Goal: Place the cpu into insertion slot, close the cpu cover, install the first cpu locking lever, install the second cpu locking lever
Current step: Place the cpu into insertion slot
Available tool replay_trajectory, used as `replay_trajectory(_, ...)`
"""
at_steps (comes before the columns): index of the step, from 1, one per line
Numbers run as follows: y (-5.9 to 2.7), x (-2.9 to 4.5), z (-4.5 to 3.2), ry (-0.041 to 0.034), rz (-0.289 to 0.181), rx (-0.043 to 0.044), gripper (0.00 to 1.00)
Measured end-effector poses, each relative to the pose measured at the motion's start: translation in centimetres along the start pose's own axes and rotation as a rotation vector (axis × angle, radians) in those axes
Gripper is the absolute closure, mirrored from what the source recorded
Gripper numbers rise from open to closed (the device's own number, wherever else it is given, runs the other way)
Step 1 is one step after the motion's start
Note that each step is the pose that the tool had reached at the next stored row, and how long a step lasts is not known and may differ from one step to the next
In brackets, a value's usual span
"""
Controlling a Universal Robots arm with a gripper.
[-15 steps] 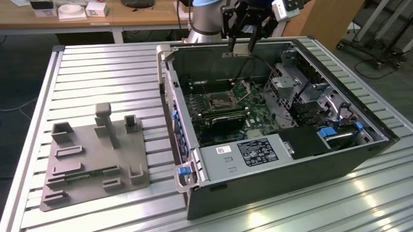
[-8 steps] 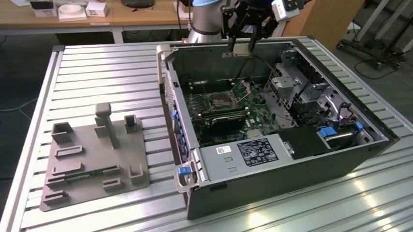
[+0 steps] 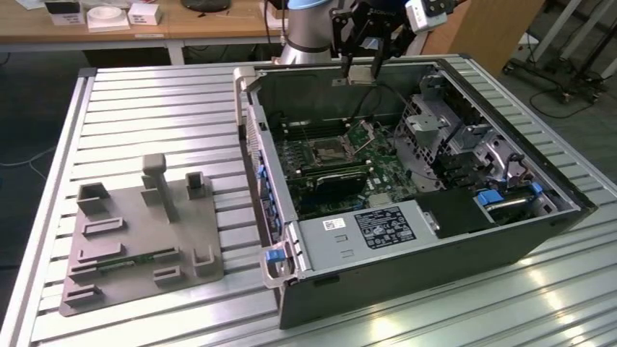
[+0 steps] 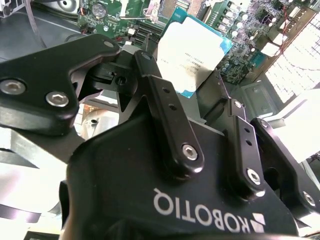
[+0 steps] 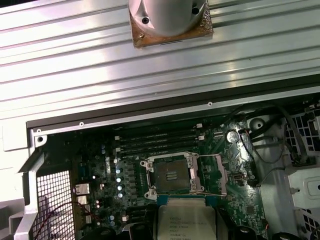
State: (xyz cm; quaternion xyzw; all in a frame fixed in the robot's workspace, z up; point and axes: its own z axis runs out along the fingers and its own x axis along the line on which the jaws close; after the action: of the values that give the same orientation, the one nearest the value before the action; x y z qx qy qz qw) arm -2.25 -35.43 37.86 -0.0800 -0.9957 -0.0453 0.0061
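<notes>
Currently black jaws pinch the flat, silvery square cpu (image 4: 192, 50), well apart from the silver-rimmed square insertion slot (image 5: 172, 177); a skewed grip could misseat it.

The black gripper (image 4: 184, 75) takes up most of the second wrist view, its linkage bars and bolted joints in the foreground. Its two fingers (image 4: 167, 107) reach away from the camera and clamp the cpu (image 4: 192, 47) between their ends. The chip's pale silvery face is turned to the camera, tilted, with a blue-green edge showing. Beyond it lies the green circuit board (image 4: 116, 16), crowded with small components and dark connectors.
</notes>
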Motion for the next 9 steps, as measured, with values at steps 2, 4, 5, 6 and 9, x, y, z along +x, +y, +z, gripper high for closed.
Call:
replay_trajectory(2,0.0,0.0,0.0,-0.0001,0.001,0.0,0.46)
replay_trajectory(4,0.0,0.0,0.0,-0.0002,0.002,0.0,0.46)
replay_trajectory(5,0.0,0.0,0.0,-0.0003,0.003,-0.0001,0.46)
replay_trajectory(6,0.0,0.0,0.0,-0.0004,0.004,-0.0001,0.46)
replay_trajectory(9,0.0,0.0,0.0,-0.0007,0.007,-0.0001,0.46)
